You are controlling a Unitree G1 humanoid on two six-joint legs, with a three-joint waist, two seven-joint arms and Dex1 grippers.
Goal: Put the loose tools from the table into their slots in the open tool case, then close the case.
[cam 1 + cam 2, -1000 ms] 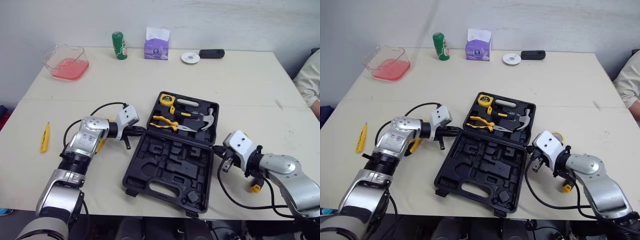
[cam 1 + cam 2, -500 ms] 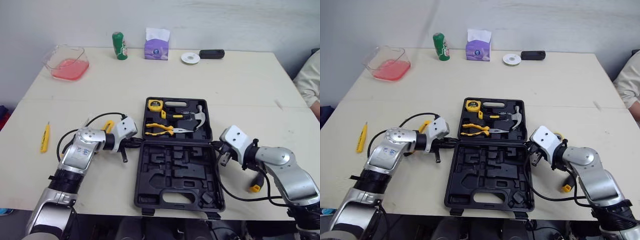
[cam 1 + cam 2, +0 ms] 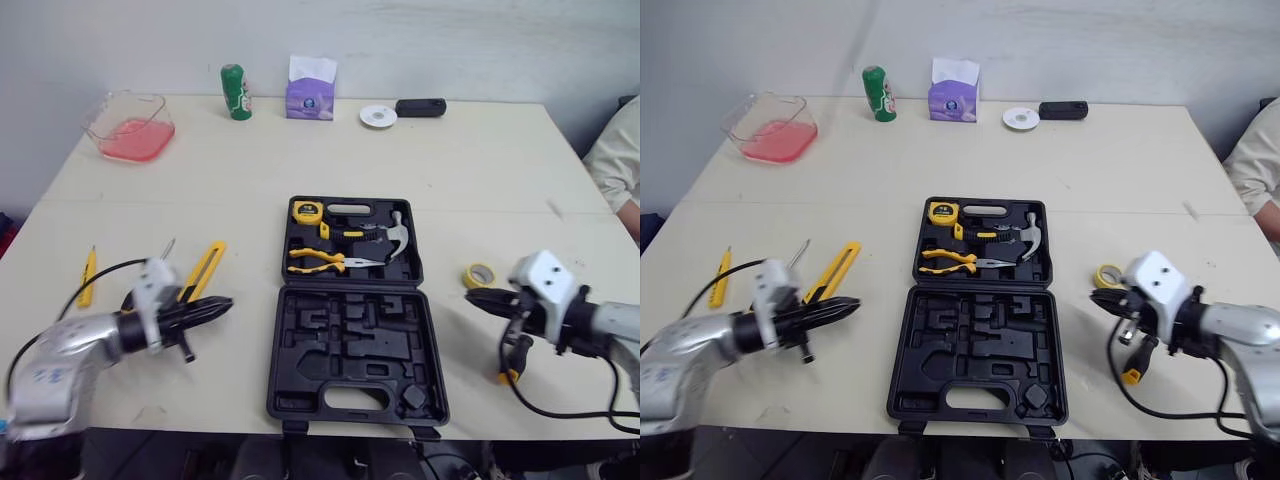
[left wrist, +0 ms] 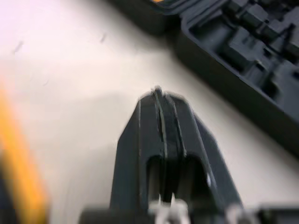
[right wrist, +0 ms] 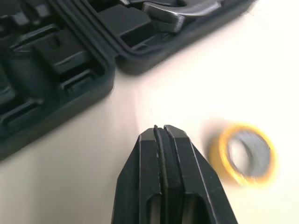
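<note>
Left end effector (image 3: 222,303) is closed and empty, pointing right toward the case (image 3: 340,335). It sits beside the utility knife (image 3: 203,271), whose long axis runs near-left to far-right. Right end effector (image 3: 472,296) is also closed and empty, pointing left. The right wrist view shows the yellow tape roll (image 5: 245,154) just beside its tips. The case lies open at mid-table (image 3: 480,170), its hinge running left-right. Its far half holds pliers (image 3: 320,262) with the nose pointing right, and a hammer (image 3: 395,228). Tissue pack (image 3: 309,92) print is too small to read.
</note>
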